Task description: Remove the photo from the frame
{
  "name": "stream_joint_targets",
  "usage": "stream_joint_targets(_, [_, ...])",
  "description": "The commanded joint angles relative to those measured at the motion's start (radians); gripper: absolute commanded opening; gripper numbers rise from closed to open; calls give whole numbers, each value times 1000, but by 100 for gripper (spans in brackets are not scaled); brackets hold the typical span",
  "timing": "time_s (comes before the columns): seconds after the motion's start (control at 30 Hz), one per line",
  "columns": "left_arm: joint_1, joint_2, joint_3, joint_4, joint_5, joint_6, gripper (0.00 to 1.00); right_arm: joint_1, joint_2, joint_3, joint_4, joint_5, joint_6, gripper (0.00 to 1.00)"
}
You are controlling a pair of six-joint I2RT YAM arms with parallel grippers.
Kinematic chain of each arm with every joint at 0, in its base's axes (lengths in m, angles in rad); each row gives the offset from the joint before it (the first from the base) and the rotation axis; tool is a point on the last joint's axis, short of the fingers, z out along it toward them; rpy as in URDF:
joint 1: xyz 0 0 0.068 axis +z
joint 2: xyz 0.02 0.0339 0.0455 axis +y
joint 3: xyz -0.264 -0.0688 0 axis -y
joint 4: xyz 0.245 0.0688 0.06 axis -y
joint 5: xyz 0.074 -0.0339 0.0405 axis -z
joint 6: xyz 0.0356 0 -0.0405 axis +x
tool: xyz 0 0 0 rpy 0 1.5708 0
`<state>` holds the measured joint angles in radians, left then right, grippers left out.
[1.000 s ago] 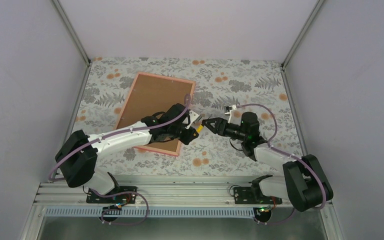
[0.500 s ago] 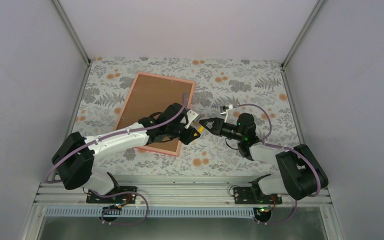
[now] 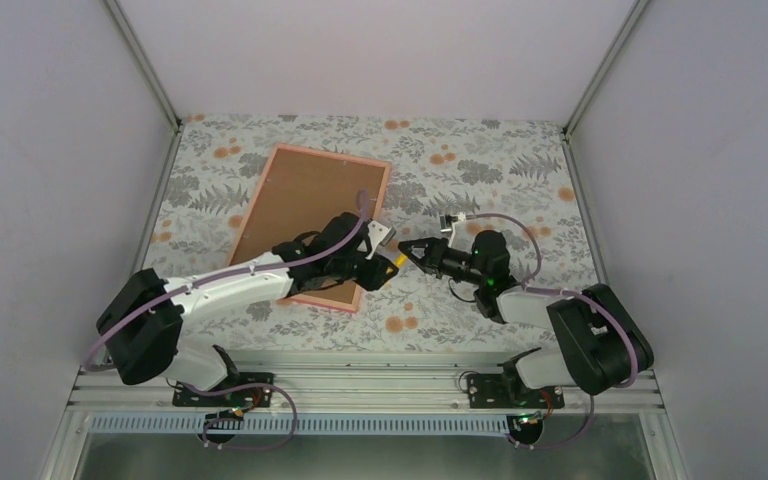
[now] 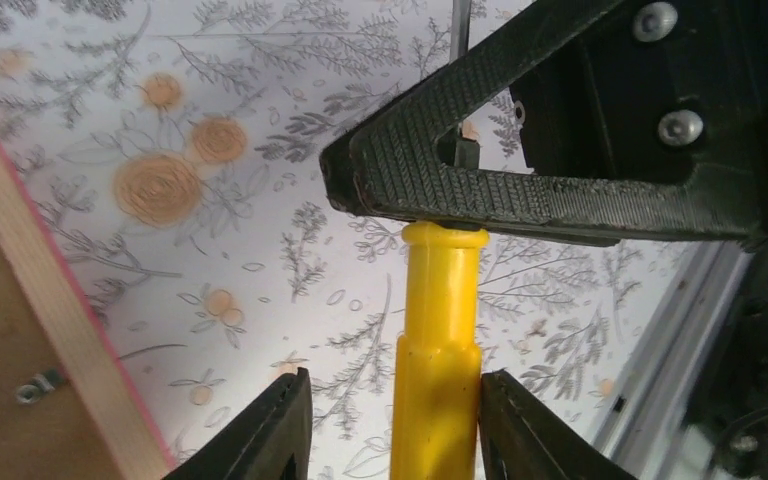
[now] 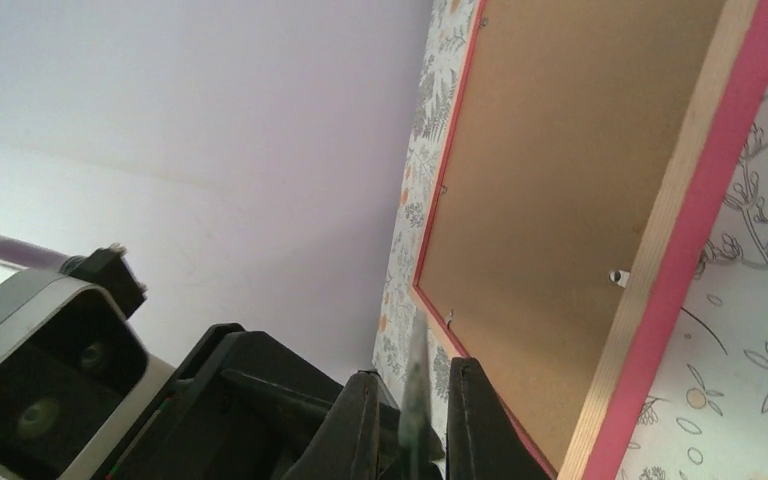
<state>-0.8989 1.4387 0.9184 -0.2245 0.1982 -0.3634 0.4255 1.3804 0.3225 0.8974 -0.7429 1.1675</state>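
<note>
Frame (image 3: 305,200), thinly bordered in pink, was seen lying back-up on the floral bench (image 3: 460,150). It was set left of centre and turned at a slant, with its brown board uppermost. The photo could not be seen, as the face of the frame was turned down. The near part of the frame was crossed by the left arm, so that its near left corner was hidden in the overhead view. In the right wrist view the board (image 5: 580,180) was shown inside a pale wooden strip edged in pink, and a small metal tab (image 5: 615,277) was noted at the board's margin. Another such tab (image 4: 35,385) was visible in the left wrist view.

The left pincer (image 3: 392,262) was found just off the frame's right edge, above the bench. It was opening around the handle of a yellow-handled tool (image 4: 440,330), with one black finger on each side of the handle. The right pincer (image 3: 407,250) was met tip to tip with it. In the left wrist view, a textured finger (image 4: 440,190) of the right pincer was seen lying across the end of the yellow handle. In the right wrist view, its jaws were drawn close about the tool's thin metal shaft (image 5: 415,380), which was held between them.
</note>
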Motion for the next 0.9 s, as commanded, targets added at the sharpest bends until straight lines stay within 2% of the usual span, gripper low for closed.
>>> stream_joint_targets(0.0, [-19,-60,-35,79,-115,-14,47,16,-1,-24,22,50,97,4])
stream_joint_targets(0.27, [-71,-90,-110,181,-210,-2,63,32,-29,-46,1,126,233,4])
stream_joint_targets(0.4, [-103,-106,-156,259,-242,0,67,40,-56,-53,-27,157,282,4])
stream_joint_targets(0.67, [-117,-98,-192,375,-261,0,66,52,-103,-43,-95,188,315,4])
stream_joint_targets(0.8, [-117,-82,-200,418,-261,2,62,58,-111,-44,-93,190,328,4])
stream_joint_targets(0.87, [-117,-72,-200,429,-255,4,56,62,-117,-44,-89,190,333,4])
